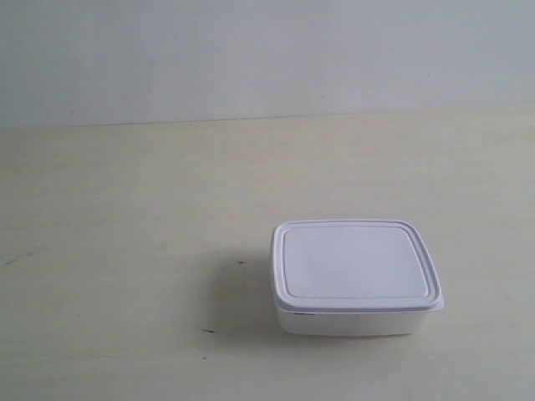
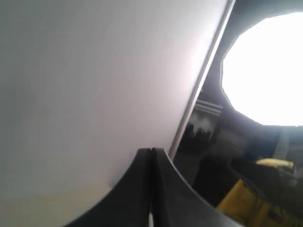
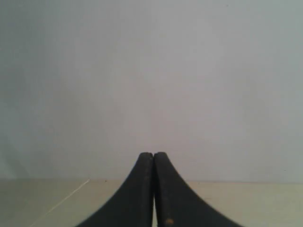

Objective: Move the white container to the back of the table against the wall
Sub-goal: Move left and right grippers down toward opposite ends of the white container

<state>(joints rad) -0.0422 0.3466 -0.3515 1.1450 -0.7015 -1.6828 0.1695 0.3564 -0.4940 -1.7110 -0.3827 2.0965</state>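
The white container (image 1: 355,276), lid on, sits on the cream table (image 1: 125,251) right of centre and near the front, well short of the pale wall (image 1: 251,58). No arm or gripper shows in the exterior view. My left gripper (image 2: 151,151) is shut, its black fingers pressed together with nothing between them, facing the wall (image 2: 85,85). My right gripper (image 3: 153,154) is also shut and empty, pointing at the wall (image 3: 151,71) above a strip of table (image 3: 236,203). Neither wrist view shows the container.
Small dark specks (image 1: 208,332) mark the table left of the container. In the left wrist view the wall panel's edge (image 2: 201,80) gives way to a dark area with a bright light (image 2: 270,71) and something yellow (image 2: 241,205).
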